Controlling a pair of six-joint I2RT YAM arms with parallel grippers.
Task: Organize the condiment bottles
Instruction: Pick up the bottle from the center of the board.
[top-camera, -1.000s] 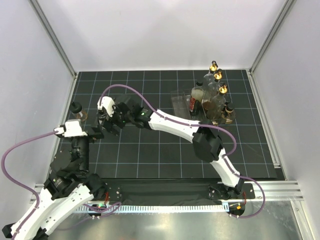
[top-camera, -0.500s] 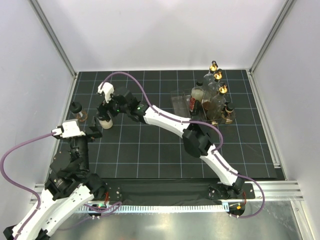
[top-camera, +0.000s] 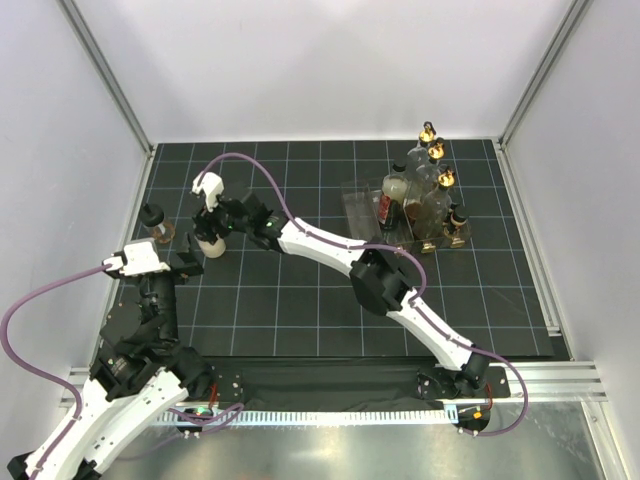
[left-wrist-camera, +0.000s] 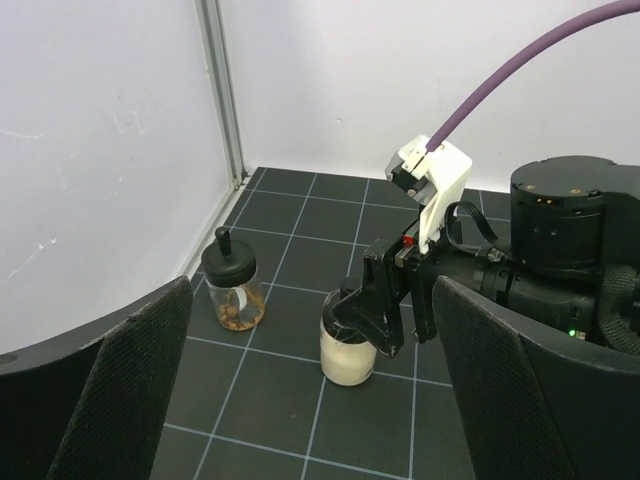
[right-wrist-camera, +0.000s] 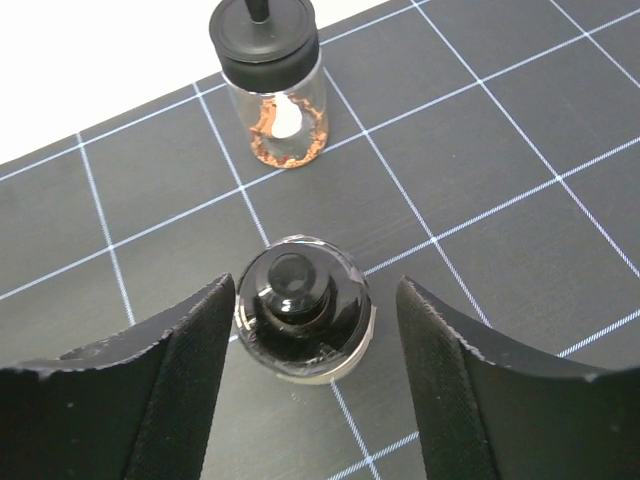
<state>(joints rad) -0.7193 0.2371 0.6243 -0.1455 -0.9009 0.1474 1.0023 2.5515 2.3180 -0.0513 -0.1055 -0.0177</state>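
A small jar of white powder with a black knobbed cap (top-camera: 210, 246) (left-wrist-camera: 346, 352) (right-wrist-camera: 303, 310) stands on the black grid mat at the left. My right gripper (top-camera: 213, 228) (right-wrist-camera: 312, 300) sits over it with a jaw on each side of the cap. It is open, with a gap still showing on the right side. Further left stands a second black-capped jar (top-camera: 156, 224) (left-wrist-camera: 233, 293) (right-wrist-camera: 272, 90) holding reddish-brown spice. My left gripper (top-camera: 186, 262) (left-wrist-camera: 312, 300) hangs open and empty just short of both jars. Tall gold-topped bottles (top-camera: 432, 160) stand at the back right.
A clear plastic rack (top-camera: 360, 205) at the back right holds a red-labelled bottle (top-camera: 388, 203), with a small dark bottle (top-camera: 458, 226) beside it. The right arm (top-camera: 330, 248) stretches diagonally across the mat. White walls with metal posts close in the left and right sides.
My right gripper has swung left and settled over the white-powder jar, and its jaws have narrowed around the cap. The left arm has barely moved.
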